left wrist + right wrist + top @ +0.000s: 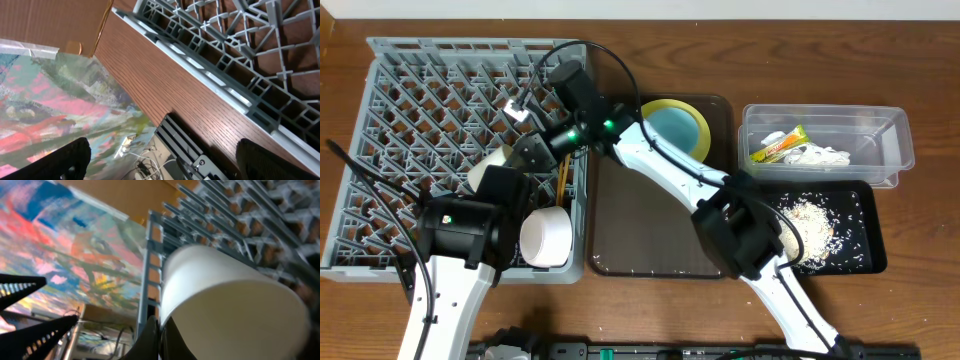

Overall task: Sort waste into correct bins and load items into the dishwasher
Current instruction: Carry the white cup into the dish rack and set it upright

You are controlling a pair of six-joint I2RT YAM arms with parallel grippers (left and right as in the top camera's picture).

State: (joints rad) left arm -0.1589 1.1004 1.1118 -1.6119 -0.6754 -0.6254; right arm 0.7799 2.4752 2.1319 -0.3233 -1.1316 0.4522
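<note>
**Item under handling:** a plain round white cup (225, 315). In the overhead view it sits left of centre, over the lower middle of the large square grey plastic dish rack (420, 100).

**Right gripper (159, 326):** jaws together on the cup's rim, with the thin wall pinched between them at the bottom centre of the wrist view.

**Left gripper (170, 161):** jaws wide apart with nothing between them, beside the rack's outer edge above the wooden table (165, 85).

**Assessment:**
- The cup looks light and rigid.
- Its wall is smooth, so it is probably slippery.
- Ceramic or plastic cannot be determined, so treat it as breakable.
- A rim pinch is a narrow hold, and the body may pivot about it.
- The soundest purchase is across the wall, seated well down from the lip.
- Lower it gently among the pegs.
</note>
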